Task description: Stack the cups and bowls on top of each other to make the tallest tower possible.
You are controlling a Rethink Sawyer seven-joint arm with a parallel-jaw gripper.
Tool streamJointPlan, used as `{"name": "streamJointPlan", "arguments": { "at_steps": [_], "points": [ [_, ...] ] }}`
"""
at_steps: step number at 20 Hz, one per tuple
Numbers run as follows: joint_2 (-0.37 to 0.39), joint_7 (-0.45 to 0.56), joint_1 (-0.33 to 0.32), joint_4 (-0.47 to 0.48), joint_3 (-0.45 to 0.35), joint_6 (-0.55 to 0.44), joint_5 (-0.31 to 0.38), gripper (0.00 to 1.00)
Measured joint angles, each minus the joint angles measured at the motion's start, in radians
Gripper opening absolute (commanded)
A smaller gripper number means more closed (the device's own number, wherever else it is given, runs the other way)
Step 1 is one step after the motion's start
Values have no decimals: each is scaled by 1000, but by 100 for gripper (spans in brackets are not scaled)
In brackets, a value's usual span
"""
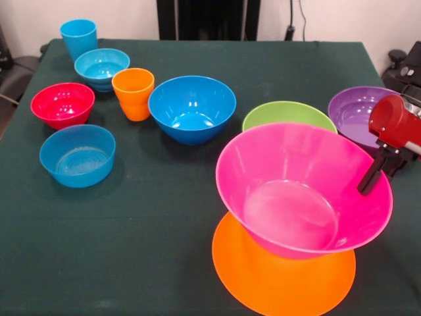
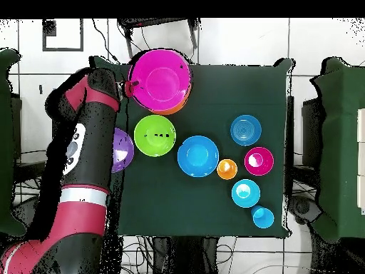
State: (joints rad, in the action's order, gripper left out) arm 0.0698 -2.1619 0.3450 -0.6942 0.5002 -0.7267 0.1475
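**Pink bowl held tilted over the orange base**

The gripper [image 1: 373, 176] pinches the rim of the pink bowl [image 1: 299, 191], which hangs tilted above the upturned orange bowl [image 1: 283, 273] at the counter's [image 1: 164, 230] near edge. Let go off-centre, it could slide off that smooth base and roll.

Count: seven bowls apart from the base, namely pink, green [image 1: 288, 115], purple [image 1: 358, 112], one large blue [image 1: 192, 107], two small blue [image 1: 77, 155] [image 1: 101, 67], one red [image 1: 62, 104]. Two cups: orange [image 1: 133, 93], blue [image 1: 79, 37].
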Motion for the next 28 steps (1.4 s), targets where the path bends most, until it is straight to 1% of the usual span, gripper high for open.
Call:
{"name": "streamJointPlan", "arguments": {
  "at_steps": [27, 28],
  "points": [
    [0, 0, 1, -3, 4, 12, 0, 0],
    [0, 0, 1, -3, 4, 12, 0, 100]
  ]
}}
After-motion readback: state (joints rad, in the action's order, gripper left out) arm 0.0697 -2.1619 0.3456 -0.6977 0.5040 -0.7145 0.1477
